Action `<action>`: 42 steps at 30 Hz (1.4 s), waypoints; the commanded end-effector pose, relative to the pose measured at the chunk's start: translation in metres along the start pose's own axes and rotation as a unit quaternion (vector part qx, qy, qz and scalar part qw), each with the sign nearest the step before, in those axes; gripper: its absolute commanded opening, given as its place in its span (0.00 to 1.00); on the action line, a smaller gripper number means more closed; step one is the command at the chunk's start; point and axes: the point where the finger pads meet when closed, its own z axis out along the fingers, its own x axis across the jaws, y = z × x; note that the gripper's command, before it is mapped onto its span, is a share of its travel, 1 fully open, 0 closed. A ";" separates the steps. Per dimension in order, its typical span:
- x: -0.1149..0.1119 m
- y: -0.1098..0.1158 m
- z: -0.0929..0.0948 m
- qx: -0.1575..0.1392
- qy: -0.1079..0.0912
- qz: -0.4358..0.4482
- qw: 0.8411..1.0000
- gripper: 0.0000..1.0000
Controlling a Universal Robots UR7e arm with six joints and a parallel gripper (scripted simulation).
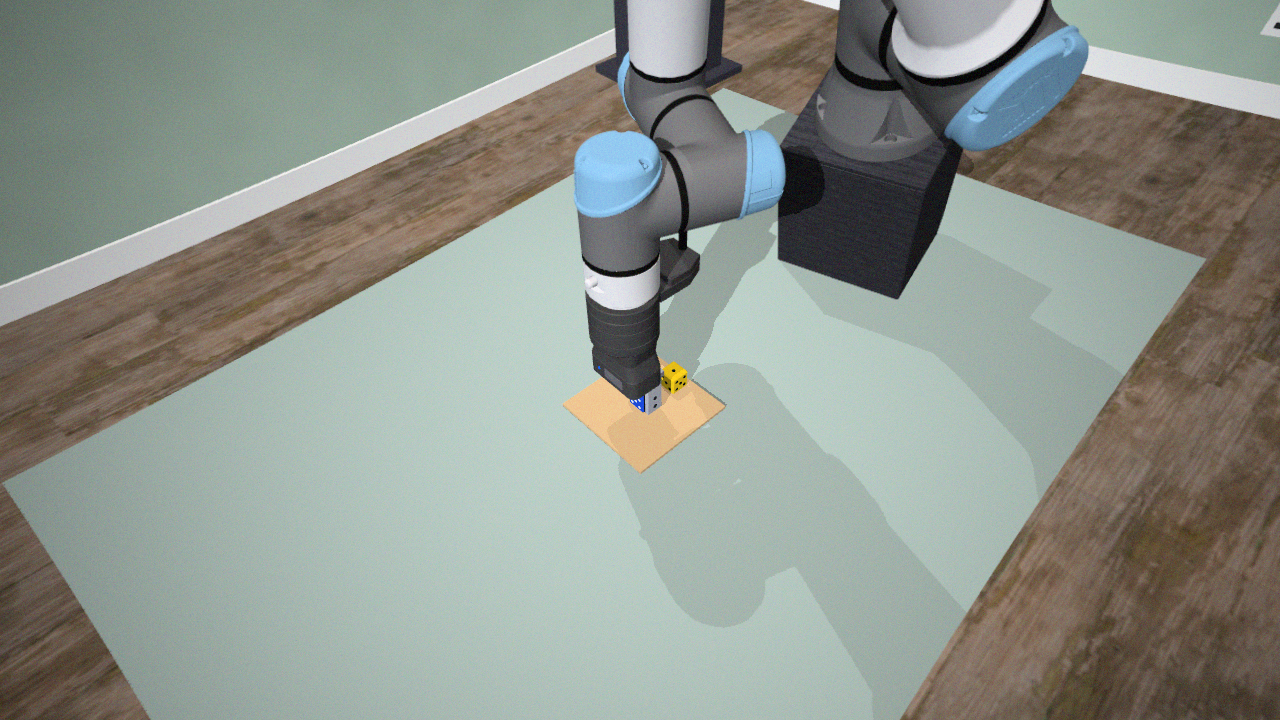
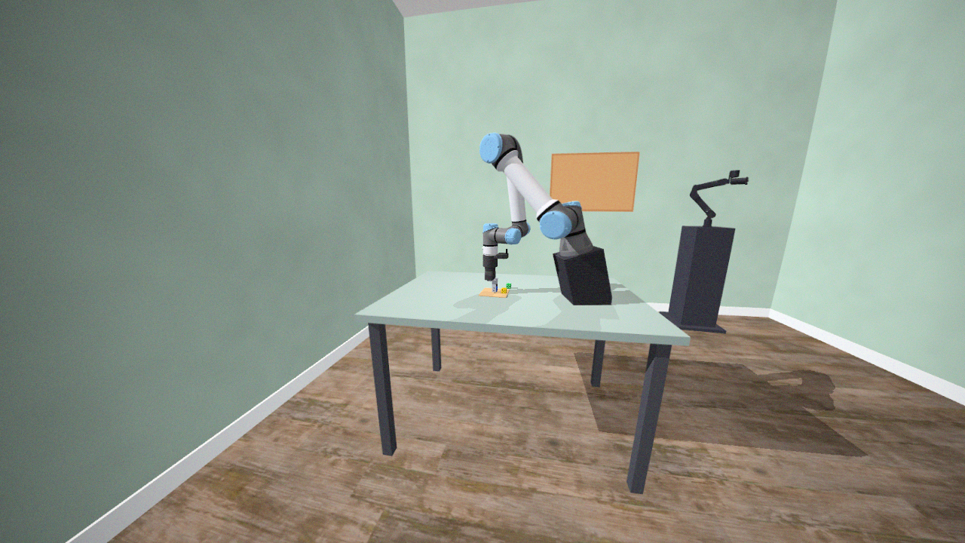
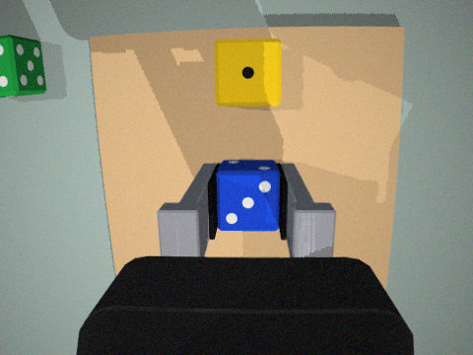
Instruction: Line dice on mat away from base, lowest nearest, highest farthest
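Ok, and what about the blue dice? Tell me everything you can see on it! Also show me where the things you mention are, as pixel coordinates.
The blue die [image 1: 637,403] [image 3: 243,216] is a small cube with white dots and slightly rounded edges, maybe plastic. Three dots run slantwise across its top. It looks level. The gripper [image 1: 646,404] [image 2: 494,289] [image 3: 248,186] pinches two opposite sides with black pads. It's over the tan mat [image 1: 644,447] [image 2: 485,293] [image 3: 133,128], apart from the yellow die [image 1: 674,379] [image 2: 503,290] [image 3: 234,89]. I can't tell if its bottom touches the mat.
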 end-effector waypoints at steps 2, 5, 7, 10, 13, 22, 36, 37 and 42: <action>0.000 0.000 0.000 -0.001 0.000 0.000 1.000 0.49; 0.000 0.000 0.000 -0.001 0.000 0.000 1.000 0.49; 0.000 0.000 0.000 -0.001 0.000 0.000 1.000 0.49; 0.000 0.000 0.000 -0.001 0.000 0.000 1.000 0.49; 0.000 0.000 0.000 -0.001 0.000 0.000 1.000 0.49; 0.000 0.000 0.000 -0.001 0.000 0.000 1.000 0.49; 0.000 0.000 0.003 -0.001 0.000 0.000 1.000 0.49; 0.000 0.000 0.003 -0.001 0.000 0.000 1.000 0.49; 0.000 0.000 0.004 -0.001 0.000 0.000 1.000 0.49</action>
